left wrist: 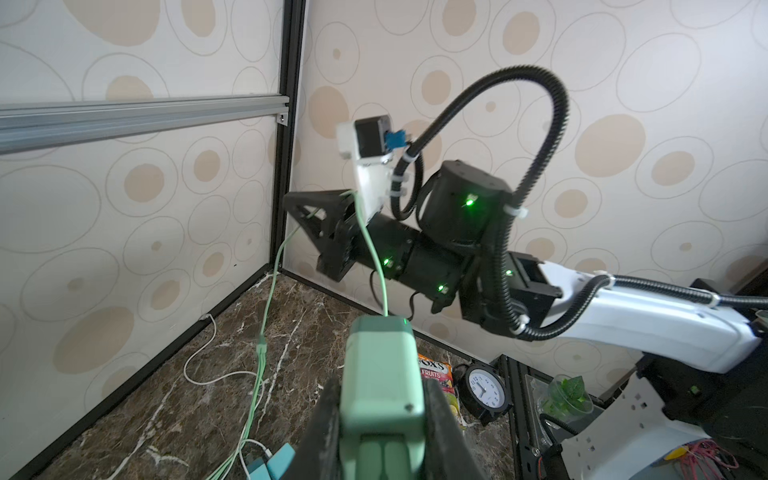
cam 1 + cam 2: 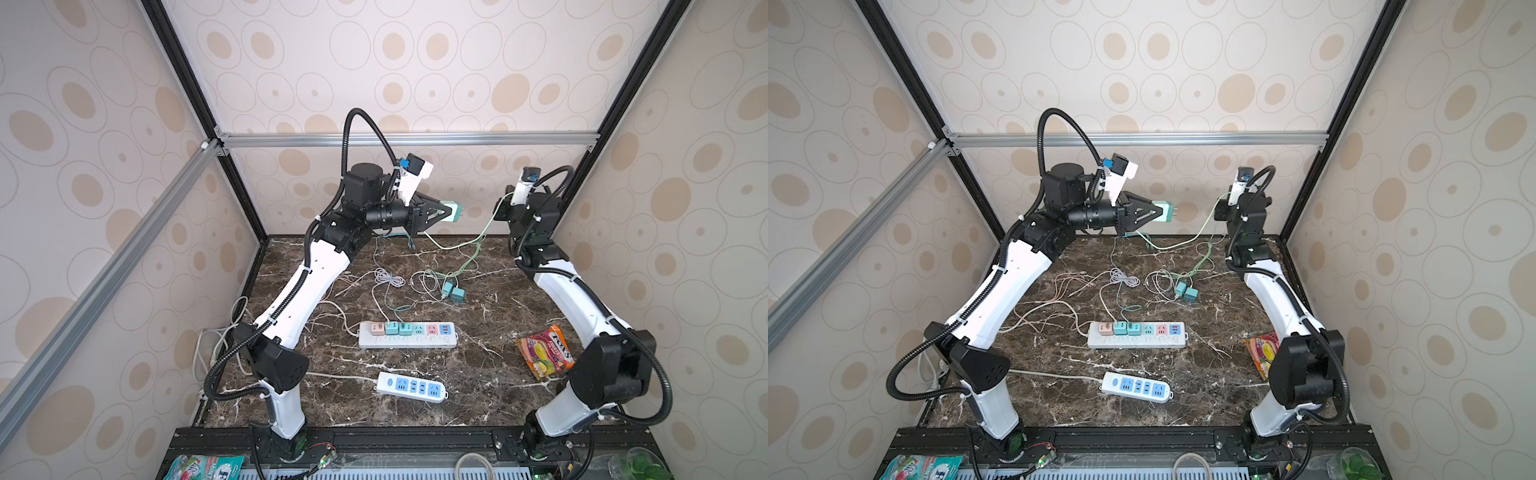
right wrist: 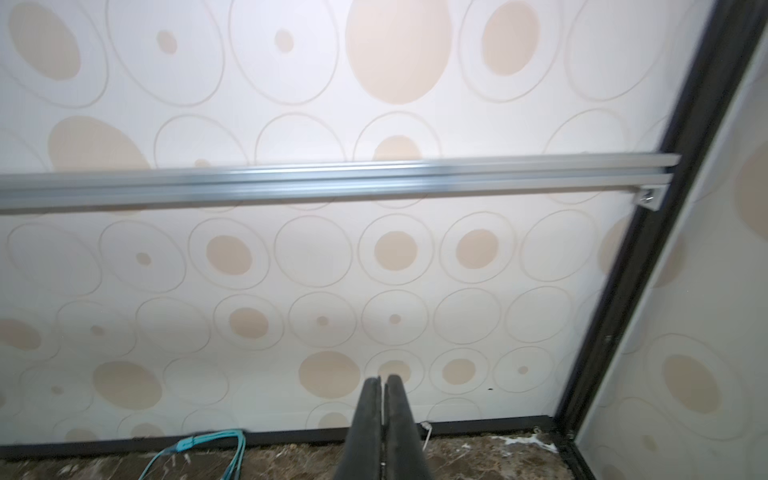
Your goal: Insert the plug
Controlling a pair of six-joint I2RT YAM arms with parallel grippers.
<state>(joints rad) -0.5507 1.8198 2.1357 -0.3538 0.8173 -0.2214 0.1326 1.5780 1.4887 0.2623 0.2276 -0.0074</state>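
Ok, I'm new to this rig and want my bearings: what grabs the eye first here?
The mint-green plug held high in the left pincer near the back wall, prongs out, its green cable strung across to the right pincer. Mid-table lies a pastel power strip with three adapters plugged in at one end.

I see the long power strip (image 2: pixel 407 335) mid-table (image 2: pixel 478 374), with the short power strip (image 2: pixel 412 386) in front of it, loose adapters (image 2: pixel 454 293) behind it and the snack packet (image 2: pixel 544 352) to its right. The plug (image 2: pixel 454 210) sits in my left gripper (image 2: pixel 445 212), above the table's back edge.

Left gripper (image 2: pixel 1154 211) holds green plug (image 2: pixel 1166 210) above table (image 2: pixel 1204 365).
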